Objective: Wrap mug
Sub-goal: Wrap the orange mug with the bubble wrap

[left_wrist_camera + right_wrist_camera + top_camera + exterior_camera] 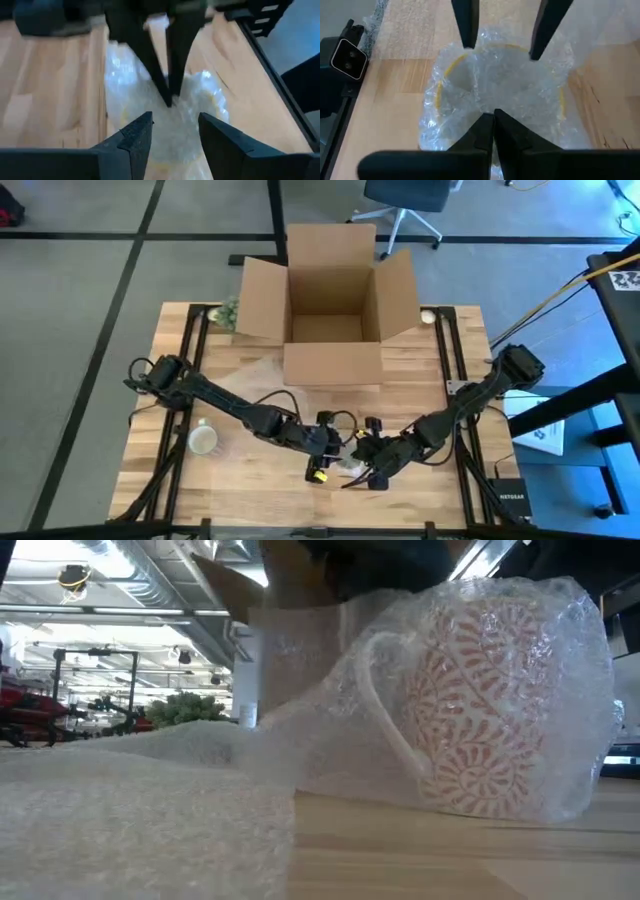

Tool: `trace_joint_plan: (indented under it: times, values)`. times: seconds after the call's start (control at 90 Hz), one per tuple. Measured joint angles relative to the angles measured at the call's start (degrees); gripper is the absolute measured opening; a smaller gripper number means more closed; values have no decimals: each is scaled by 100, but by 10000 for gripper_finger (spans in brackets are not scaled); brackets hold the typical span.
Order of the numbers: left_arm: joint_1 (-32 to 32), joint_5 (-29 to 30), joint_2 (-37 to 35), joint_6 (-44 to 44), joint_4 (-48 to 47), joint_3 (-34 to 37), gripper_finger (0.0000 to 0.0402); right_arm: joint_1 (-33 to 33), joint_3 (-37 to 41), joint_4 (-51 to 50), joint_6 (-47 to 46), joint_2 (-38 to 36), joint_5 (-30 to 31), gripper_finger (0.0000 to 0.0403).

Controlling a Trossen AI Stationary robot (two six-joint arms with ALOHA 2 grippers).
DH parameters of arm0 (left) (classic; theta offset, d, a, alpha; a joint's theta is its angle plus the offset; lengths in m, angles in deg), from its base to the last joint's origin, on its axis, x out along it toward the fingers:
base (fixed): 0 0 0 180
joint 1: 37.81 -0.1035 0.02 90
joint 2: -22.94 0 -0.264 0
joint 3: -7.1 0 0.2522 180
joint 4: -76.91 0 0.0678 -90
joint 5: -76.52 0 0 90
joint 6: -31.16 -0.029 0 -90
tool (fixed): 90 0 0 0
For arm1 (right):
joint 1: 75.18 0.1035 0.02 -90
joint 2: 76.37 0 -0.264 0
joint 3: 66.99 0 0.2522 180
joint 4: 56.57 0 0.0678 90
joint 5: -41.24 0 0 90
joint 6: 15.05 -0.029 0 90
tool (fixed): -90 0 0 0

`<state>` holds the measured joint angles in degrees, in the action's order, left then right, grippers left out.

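A mug (480, 710) with a red-orange pattern stands upright on the table, covered in bubble wrap (300, 730). Its handle shows through the wrap, and its yellow rim (447, 67) shows in the right wrist view. My right gripper (492, 120) is shut on the wrap over the mug's mouth. My left gripper (172, 132) is open, facing it from the other side. Its fingertips (468, 42) stand at the left part of the wrapped rim. Both grippers meet at the table's near middle (348, 460). My right gripper pinches the bubble wrap over the mug's mouth (492, 107) between its two fingers, coming slanting down from the table's right. The wrap is bunched there; how many layers I cannot tell. The mug stays standing on the table. My left gripper's tips are at the wrap; whether they touch it I cannot tell.
An open cardboard box (330, 305) stands at the table's far middle, with something green (228, 310) at its left. A white mug (203, 440) stands at the near left. Loose bubble wrap (260, 380) lies spread between the box and the arms.
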<state>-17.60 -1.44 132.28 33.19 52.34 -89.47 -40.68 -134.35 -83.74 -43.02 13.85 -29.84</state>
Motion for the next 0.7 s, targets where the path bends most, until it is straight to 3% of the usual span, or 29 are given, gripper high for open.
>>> trace_joint_plan:
  times: [0.444, 0.7]
  values:
    - [-120, -220, 634, -84, 291, 57, 78, -2, 0, 14, -6, 0, 37, 0]
    - [-77, -227, 642, -83, 417, 57, 61, -2, -175, -245, -46, -2, -199, 1]
